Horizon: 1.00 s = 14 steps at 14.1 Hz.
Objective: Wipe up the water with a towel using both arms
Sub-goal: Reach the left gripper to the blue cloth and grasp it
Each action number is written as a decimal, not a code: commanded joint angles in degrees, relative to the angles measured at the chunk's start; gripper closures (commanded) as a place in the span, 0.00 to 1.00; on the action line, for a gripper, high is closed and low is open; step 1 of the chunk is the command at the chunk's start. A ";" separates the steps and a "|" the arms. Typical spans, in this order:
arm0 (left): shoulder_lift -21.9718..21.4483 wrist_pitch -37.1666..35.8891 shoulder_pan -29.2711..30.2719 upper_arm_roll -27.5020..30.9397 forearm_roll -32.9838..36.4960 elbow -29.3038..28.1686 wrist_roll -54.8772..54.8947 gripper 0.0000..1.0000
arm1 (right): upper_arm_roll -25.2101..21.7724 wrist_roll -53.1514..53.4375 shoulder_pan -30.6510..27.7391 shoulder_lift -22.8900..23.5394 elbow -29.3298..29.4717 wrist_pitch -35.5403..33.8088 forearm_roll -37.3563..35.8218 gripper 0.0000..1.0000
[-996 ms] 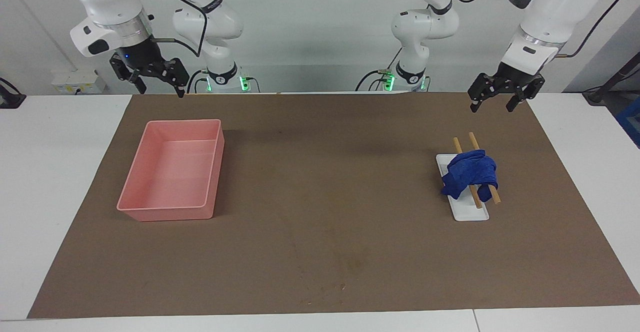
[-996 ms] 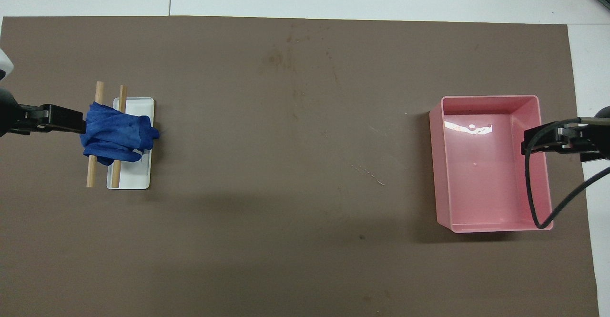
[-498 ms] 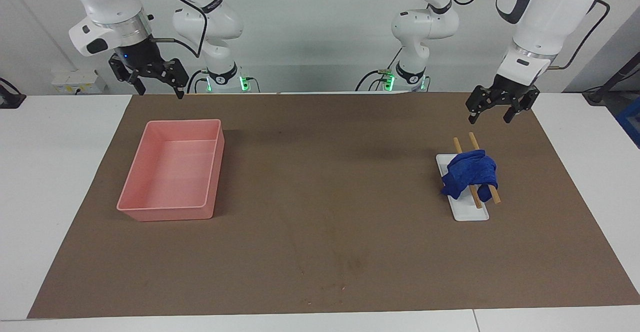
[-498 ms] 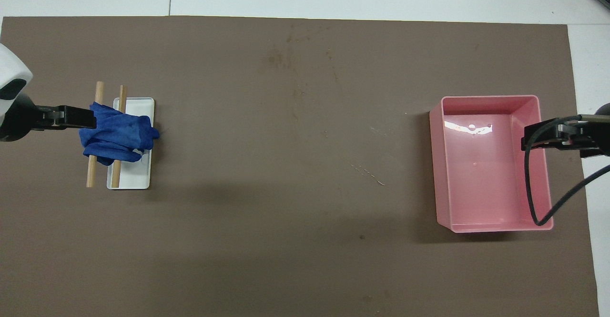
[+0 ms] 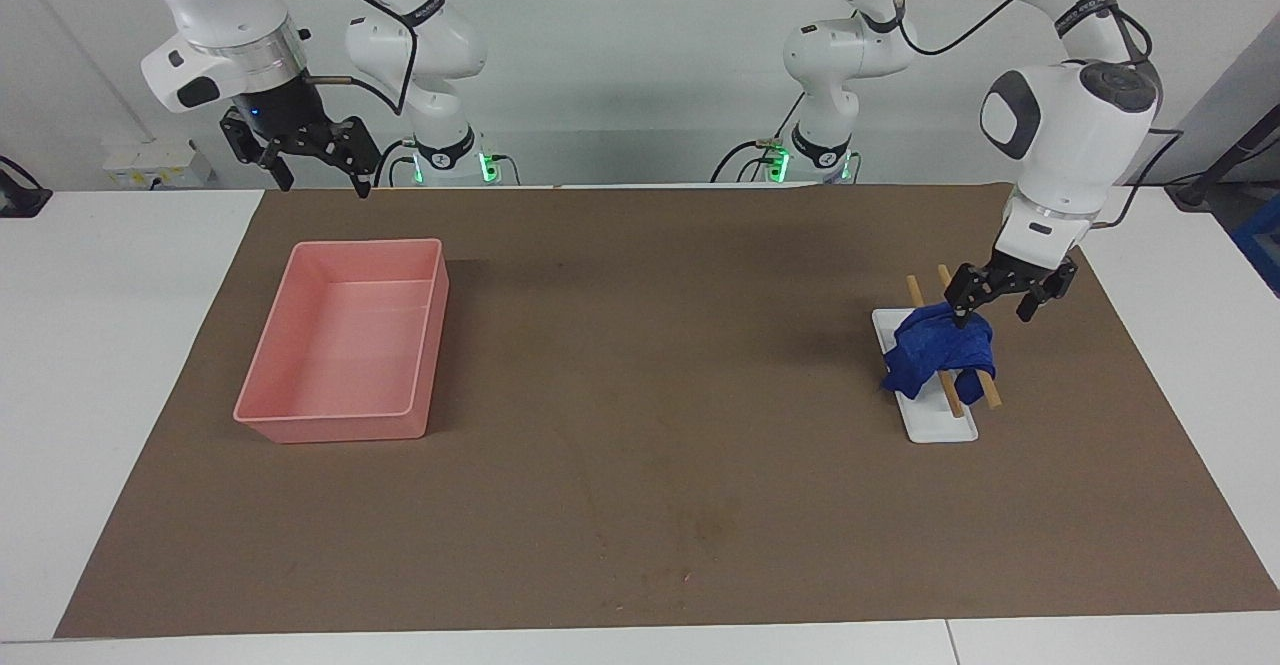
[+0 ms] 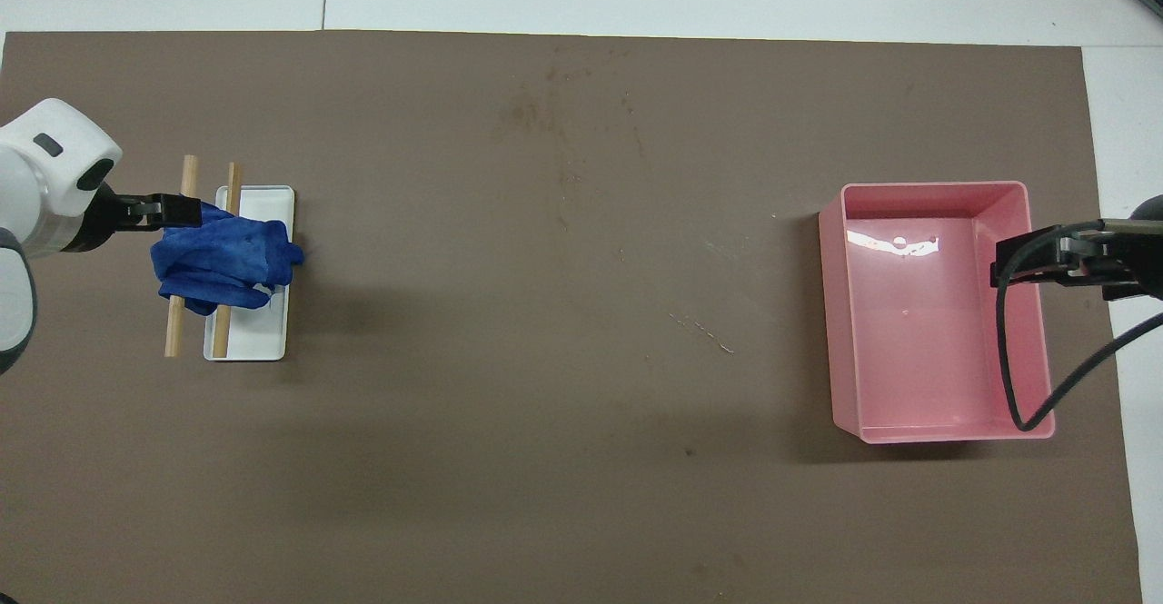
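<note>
Nearest the robots, at the right arm's end of the desk, the right gripper (image 5: 318,160) hangs in the air over the outer side of the shallow pink plastic tray (image 5: 262,360), its black fingers spread wide and holding nothing; it waits there, hardly changed from a second ago, apart from a slight shift. The tray sits on the brown paper mat (image 5: 650,465) toward that end, and a glint on its floor in the overhead view suggests a film of water, which I take to be what needs wiping. At the left arm's end, the small deep-blue crumpled towel (image 5: 940,353) is draped over two thin wooden dowels (image 5: 990,392) that lie across a flat white rectangular dish (image 5: 945,427), so the cloth is propped off the surface, probably so a finger can slip around it. The left gripper (image 5: 993,305) is the one that has moved: a second ago it hung higher, and now it has come down above the towel, fingers parted, both tips clear of the cloth. It looks set to close for a pinch. Toward the desk's edge farthest from the robots, the mat carries only faint stains.
</note>
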 commanded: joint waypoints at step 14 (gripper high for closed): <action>-1.17 5.85 0.40 -0.23 1.16 -6.18 -1.79 0.99 | 0.54 -0.48 -0.16 -1.14 -1.40 0.57 1.32 0.00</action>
